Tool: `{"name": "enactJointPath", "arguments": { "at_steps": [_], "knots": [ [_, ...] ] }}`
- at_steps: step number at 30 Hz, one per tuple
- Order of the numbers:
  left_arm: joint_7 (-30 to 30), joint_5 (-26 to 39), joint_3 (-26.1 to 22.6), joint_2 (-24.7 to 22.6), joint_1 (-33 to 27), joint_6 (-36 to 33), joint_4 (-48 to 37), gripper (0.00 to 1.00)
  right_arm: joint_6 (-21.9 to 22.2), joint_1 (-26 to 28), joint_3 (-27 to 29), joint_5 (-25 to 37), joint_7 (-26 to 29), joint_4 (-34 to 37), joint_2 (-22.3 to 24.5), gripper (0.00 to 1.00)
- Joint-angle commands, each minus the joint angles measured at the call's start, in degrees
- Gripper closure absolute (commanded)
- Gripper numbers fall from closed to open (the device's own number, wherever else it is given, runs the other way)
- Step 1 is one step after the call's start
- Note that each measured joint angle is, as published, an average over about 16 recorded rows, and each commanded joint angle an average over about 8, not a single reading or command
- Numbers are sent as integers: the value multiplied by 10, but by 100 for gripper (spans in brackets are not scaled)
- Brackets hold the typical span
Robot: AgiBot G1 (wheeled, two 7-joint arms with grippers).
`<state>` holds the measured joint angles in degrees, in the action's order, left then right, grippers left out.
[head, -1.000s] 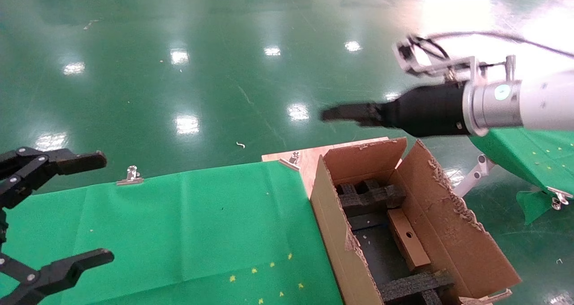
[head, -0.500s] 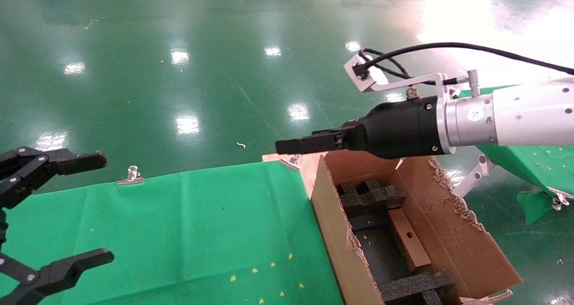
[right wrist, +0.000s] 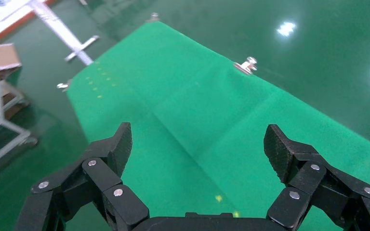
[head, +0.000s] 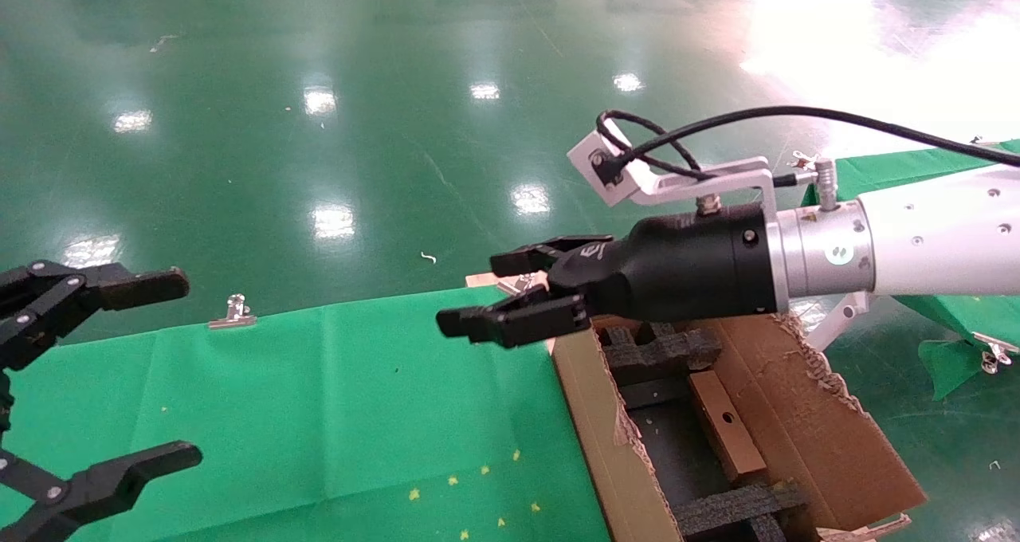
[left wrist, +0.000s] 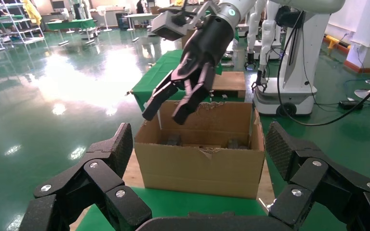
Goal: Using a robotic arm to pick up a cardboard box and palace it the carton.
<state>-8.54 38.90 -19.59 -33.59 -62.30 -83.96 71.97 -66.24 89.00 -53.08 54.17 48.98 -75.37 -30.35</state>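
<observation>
The cardboard box [head: 723, 426] lies lengthwise inside the carton [head: 805, 414]. The right tool [head: 514, 295], released and empty, hovers beyond the carton's far-left corner (left tool [head: 103, 375] released, well apart).

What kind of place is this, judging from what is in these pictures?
Most likely a robot test hall or factory floor. A wide glossy green floor surrounds a table under green cloth, another white robot on a wheeled base stands farther back, and green-covered tables and shelving line the far side.
</observation>
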Motion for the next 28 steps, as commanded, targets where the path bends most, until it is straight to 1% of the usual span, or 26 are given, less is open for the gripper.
{"name": "enactJointPath", "arguments": {
  "at_steps": [1,23,25,28],
  "knots": [
    [0,0,0,0,0,0,0,0,-14,-20,27,-9,-28,1,-3,0],
    [0,0,0,0,0,0,0,0,-171,-241,325,-108,-336,16,-41,0],
    [0,0,0,0,0,0,0,0,-182,-257,348,-115,-359,17,-44,0],
    [0,0,0,0,0,0,0,0,-191,-269,364,-121,-376,18,-46,0]
  ]
}}
